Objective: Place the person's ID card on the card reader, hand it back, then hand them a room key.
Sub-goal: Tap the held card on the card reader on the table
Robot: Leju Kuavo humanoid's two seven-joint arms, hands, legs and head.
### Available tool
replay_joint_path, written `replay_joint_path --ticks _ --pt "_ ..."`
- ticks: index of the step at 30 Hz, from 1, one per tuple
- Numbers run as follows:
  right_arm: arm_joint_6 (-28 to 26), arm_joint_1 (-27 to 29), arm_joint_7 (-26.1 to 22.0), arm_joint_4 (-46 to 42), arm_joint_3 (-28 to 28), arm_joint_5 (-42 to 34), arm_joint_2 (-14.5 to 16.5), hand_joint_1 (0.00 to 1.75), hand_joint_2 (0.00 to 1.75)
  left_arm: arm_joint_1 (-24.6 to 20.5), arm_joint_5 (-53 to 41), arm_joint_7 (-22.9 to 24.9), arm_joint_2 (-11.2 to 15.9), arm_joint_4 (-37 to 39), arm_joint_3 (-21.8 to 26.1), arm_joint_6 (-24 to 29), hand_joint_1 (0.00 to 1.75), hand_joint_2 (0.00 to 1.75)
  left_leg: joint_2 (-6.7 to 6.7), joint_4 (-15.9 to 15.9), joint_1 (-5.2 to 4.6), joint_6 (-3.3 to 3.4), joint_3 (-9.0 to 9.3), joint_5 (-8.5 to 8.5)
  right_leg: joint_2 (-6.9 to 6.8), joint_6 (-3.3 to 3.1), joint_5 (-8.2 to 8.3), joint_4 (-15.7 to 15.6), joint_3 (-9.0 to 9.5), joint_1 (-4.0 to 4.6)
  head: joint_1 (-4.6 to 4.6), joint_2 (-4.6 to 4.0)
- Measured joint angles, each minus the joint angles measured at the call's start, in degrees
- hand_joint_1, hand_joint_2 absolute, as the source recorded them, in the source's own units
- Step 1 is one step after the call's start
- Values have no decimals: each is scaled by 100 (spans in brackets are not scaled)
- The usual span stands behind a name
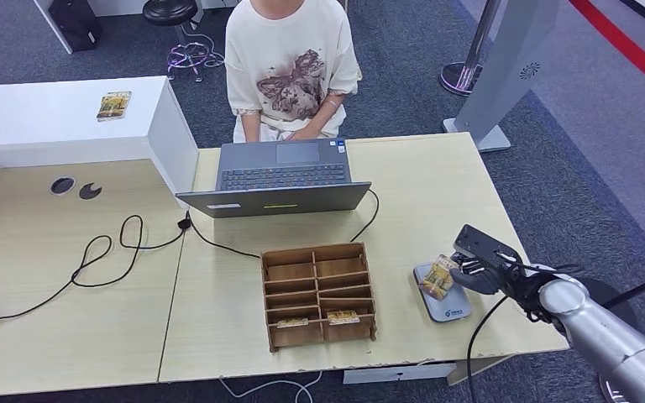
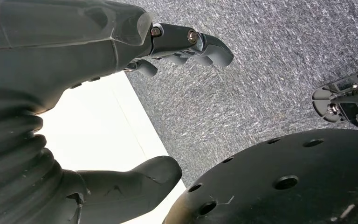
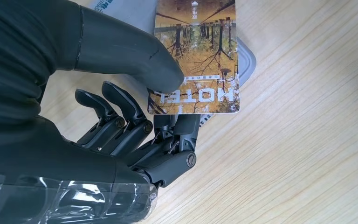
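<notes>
— What's my right hand holding?
— I pinch a card over the reader, right of the wooden rack.
— And the person?
— Sitting behind the laptop, hands at its edge.

Right hand stretched out over the card reader — thumb pressed on top of the card, fingers curled beneath it, silver forearm angled in from beside the reader. Left hand hanging low, fingers loosely bent, thumb apart — holding nothing.
</notes>
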Motion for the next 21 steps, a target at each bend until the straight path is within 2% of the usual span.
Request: replay_joint_path --ticks 13,21 --pt "-431 -36 -9 384 -255 1315 619 175 175 -27 -14 4 -28 11 93 6 0 175 6 0 6 -1 5 0 7 0 0 0 3 5 0 -1" --pt "-432 -52 -13 495 -465 1522 854 175 175 -28 -16 7 -35 11 97 20 0 175 6 0 6 -2 7 2 6 -2 2 0 6 5 0 1"
